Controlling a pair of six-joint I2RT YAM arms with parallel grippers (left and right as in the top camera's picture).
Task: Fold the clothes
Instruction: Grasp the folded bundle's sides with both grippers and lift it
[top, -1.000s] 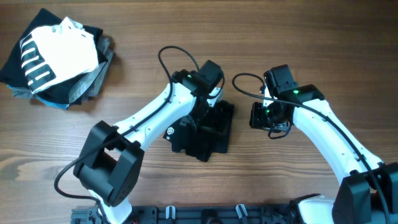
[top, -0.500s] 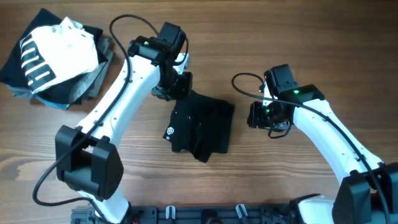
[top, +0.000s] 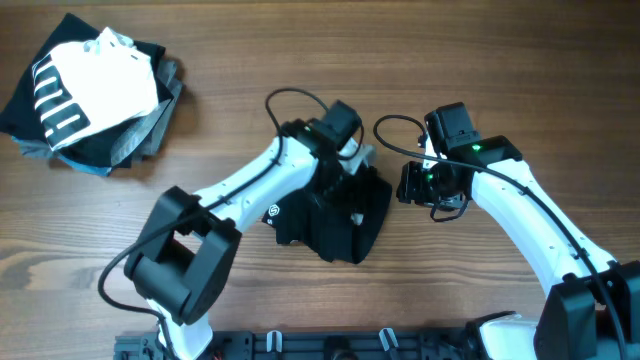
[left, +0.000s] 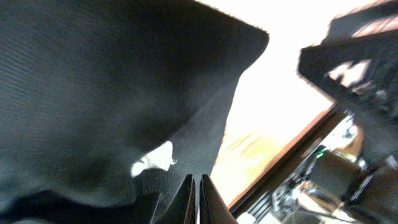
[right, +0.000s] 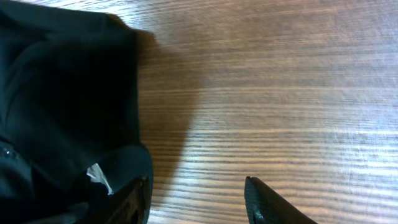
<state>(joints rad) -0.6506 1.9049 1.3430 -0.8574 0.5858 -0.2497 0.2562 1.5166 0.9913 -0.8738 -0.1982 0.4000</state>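
Left wrist view showing your left gripper (left: 197, 184) pinching black T-shirt (left: 93, 74) near white tag (left: 152, 163), arm (top: 240, 185) hiding this overhead, right gripper (right: 196, 186) hanging spread beside it, clothes pile (top: 100, 90) lying apart.

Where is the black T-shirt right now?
In the overhead view, the bunched black soft-fabric T-shirt lies midway on the wooden table, under the left gripper and beside the right gripper, far from the clothes pile at top left.

Black T-shirt (top: 330, 215) — white tag (left: 152, 159), perhaps; brown table (top: 450, 60).
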